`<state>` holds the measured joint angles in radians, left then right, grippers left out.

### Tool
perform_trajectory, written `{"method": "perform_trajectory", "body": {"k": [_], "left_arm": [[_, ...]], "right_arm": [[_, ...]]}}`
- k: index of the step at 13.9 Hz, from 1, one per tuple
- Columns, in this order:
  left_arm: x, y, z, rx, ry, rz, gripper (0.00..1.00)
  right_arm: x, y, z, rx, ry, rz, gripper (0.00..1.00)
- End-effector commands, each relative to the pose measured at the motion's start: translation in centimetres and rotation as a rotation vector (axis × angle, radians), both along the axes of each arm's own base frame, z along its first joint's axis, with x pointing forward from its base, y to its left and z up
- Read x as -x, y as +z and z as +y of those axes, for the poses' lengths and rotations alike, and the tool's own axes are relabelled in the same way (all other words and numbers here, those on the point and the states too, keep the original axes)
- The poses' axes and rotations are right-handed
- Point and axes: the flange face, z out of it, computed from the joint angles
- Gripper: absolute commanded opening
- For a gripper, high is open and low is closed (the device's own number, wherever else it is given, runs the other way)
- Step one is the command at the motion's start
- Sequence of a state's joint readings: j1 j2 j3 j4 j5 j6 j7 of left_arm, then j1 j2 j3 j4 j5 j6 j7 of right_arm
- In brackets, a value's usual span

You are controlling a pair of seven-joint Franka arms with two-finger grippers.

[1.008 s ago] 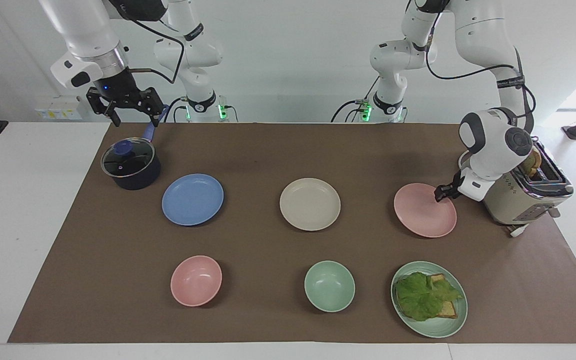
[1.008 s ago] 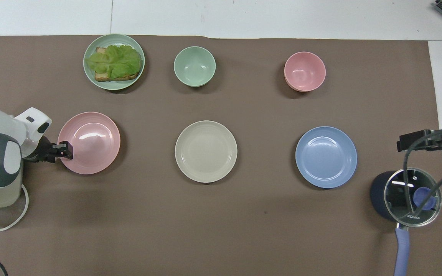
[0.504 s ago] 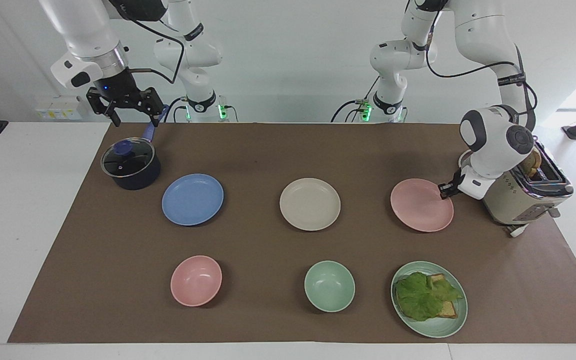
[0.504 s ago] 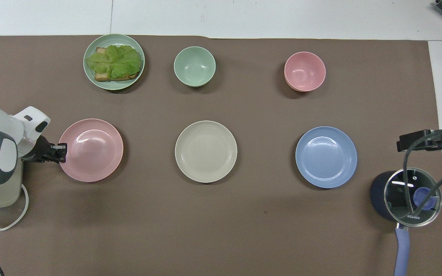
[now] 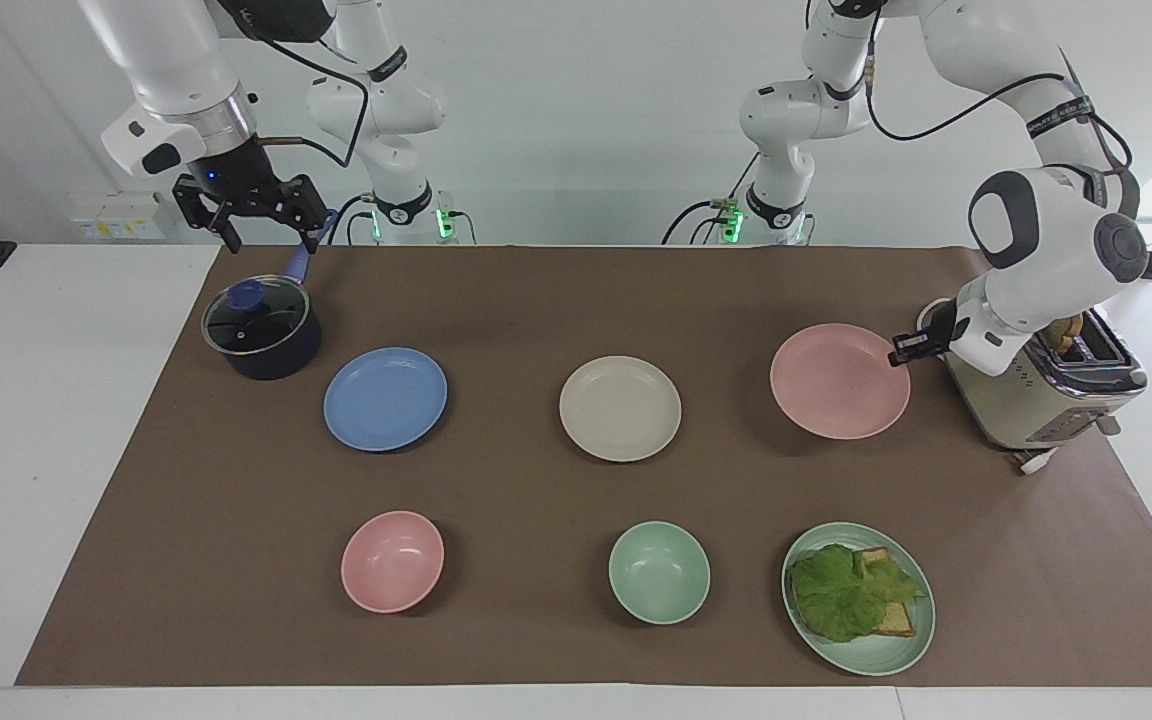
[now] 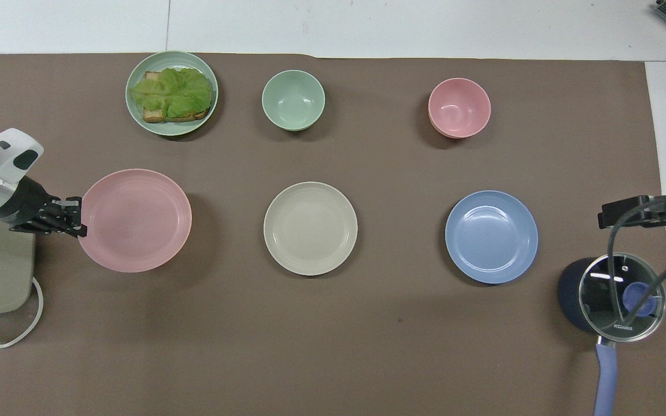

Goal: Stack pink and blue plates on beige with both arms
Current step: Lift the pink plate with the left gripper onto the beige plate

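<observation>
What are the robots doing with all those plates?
The left gripper has pinched the rim of the pink plate and holds it lifted above the table, beside the toaster. It is meant to go on the beige plate in the middle. The blue plate lies flat on the table, not yet stacked. The right gripper waits, open, over the pot.

A robotics lab staged as a kitchen: two white arms (image 5: 796, 110) bolted at the edge of a white table (image 5: 56, 420) under bare walls, with a brown paper sheet (image 5: 536, 300) carrying a toaster (image 5: 1056, 400), a lidded saucepan (image 5: 261, 330), and a plate of lettuce and toast (image 5: 858, 597).
</observation>
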<state>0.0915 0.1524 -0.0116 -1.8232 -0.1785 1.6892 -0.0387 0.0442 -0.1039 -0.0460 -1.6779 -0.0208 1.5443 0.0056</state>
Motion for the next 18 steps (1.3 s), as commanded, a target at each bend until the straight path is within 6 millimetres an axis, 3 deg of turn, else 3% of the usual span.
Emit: {"method": "perform_trajectory", "body": {"k": [1, 2, 6, 10, 14, 18], "left_arm": [[0.3, 1.4, -2.2, 0.088, 0.040, 0.013, 0.00], [0.3, 1.8, -3.5, 0.099, 0.069, 0.012, 0.00], [0.6, 2.1, -11.9, 0.172, 0.155, 0.056, 0.00], [2.0, 1.4, -20.0, 0.173, 0.186, 0.003, 0.00], [4.3, -1.8, -26.3, 0.147, 0.207, -0.035, 0.00], [6.5, -5.1, -29.8, 0.146, 0.226, -0.060, 0.00]], "right_arm": [[0.6, 0.0, -0.1, -0.023, -0.009, -0.016, 1.00], [0.6, 0.0, -0.1, -0.023, -0.009, -0.016, 1.00], [0.7, 0.0, -0.1, -0.023, -0.009, -0.014, 1.00], [0.7, -0.1, -0.1, -0.023, -0.008, -0.013, 1.00], [0.7, 0.1, -0.1, -0.021, -0.008, -0.014, 1.00], [0.7, 0.0, -0.1, -0.023, -0.008, -0.011, 1.00]]}}
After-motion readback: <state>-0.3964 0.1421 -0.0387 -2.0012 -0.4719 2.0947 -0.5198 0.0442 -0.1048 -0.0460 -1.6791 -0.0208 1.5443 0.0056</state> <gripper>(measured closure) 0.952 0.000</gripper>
